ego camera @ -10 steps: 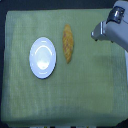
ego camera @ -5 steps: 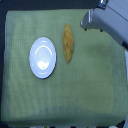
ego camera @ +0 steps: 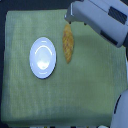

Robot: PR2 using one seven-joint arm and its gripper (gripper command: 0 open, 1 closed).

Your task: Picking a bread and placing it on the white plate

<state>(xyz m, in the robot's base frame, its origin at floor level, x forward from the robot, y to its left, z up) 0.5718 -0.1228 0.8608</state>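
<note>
The bread (ego camera: 68, 43), a long golden-brown loaf with tapered ends, lies lengthwise on the green cloth just to the exterior view's right of the white plate (ego camera: 43, 58). The round glossy plate has nothing on it. My gripper (ego camera: 68, 18) reaches in from the upper right, its grey tip hovering at the loaf's far end. The fingers are blurred into one shape, so the gap between them does not show. Whether the tip touches the bread is unclear.
A green cloth (ego camera: 30, 100) covers the table. My grey-white arm (ego camera: 102, 20) crosses the upper right corner. A pale robot part (ego camera: 120, 112) sits at the lower right edge. Dark floor borders the cloth on the exterior view's left.
The arm has moved toward the exterior view's left and top, bringing the gripper tip from the cloth's right side to the bread's far end. Bread and plate have not moved.
</note>
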